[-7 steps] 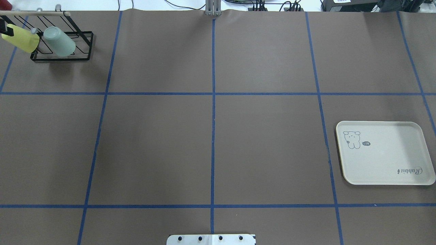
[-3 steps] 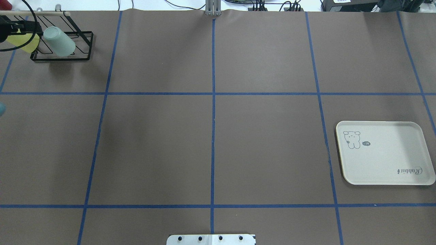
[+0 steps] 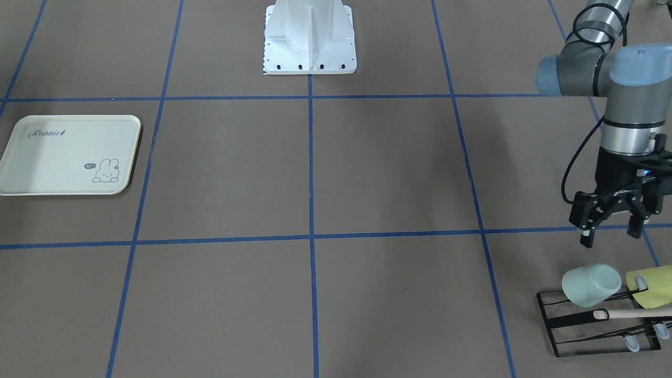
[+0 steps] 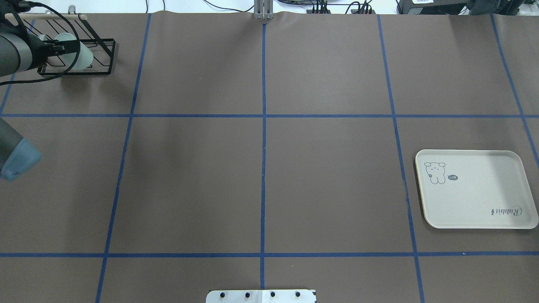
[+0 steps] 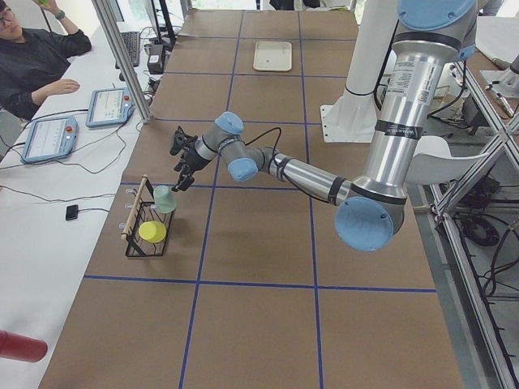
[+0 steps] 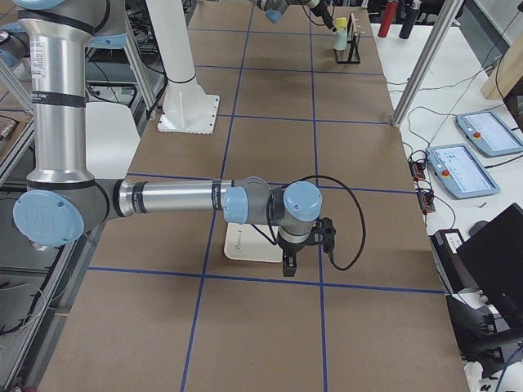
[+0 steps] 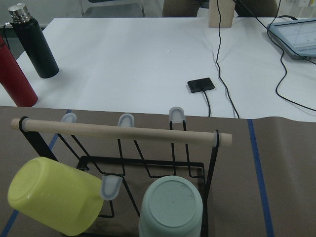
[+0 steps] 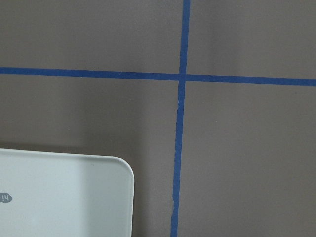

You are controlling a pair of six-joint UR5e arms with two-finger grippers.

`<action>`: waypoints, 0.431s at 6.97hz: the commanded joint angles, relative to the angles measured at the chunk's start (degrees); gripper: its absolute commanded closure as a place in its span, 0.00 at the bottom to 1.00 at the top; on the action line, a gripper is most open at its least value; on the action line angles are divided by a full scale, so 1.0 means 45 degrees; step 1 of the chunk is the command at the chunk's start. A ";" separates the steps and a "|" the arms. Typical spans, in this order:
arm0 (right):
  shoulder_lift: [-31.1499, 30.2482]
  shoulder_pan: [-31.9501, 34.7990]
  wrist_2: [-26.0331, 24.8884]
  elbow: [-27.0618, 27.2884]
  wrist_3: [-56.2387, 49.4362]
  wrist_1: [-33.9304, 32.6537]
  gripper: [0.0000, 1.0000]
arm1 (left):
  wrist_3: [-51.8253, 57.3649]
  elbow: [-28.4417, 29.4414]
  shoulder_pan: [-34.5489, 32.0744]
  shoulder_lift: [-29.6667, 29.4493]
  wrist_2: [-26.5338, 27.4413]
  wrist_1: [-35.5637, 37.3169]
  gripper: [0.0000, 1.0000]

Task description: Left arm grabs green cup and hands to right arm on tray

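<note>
Brown table [image 4: 328,189], tray [image 4: 484,198] toward right end

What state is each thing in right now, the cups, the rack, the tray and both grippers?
green cup: hung tilted on a rack peg, base outward, not gripped.
yellow-green cup: hung on the rack beside it.
rack: upright on the table.
tray: flat on the table, no cup on it.
left gripper: open, empty, close to the rack.
right gripper: by the tray's corner; open.
</note>
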 commanded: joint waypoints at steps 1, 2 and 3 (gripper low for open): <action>0.0183 -0.0245 0.0126 0.0207 0.0045 0.0544 0.00 | -0.0126 0.1616 0.0318 -0.0055 0.0615 -0.2211 0.00; 0.0184 -0.0364 0.0243 0.0343 0.0084 0.0626 0.00 | -0.0029 0.1916 0.0318 -0.0074 0.0614 -0.2688 0.00; 0.0339 -0.0693 0.0167 0.0345 0.0046 0.0647 0.00 | -0.0028 0.1957 0.0318 -0.0074 0.0634 -0.2693 0.00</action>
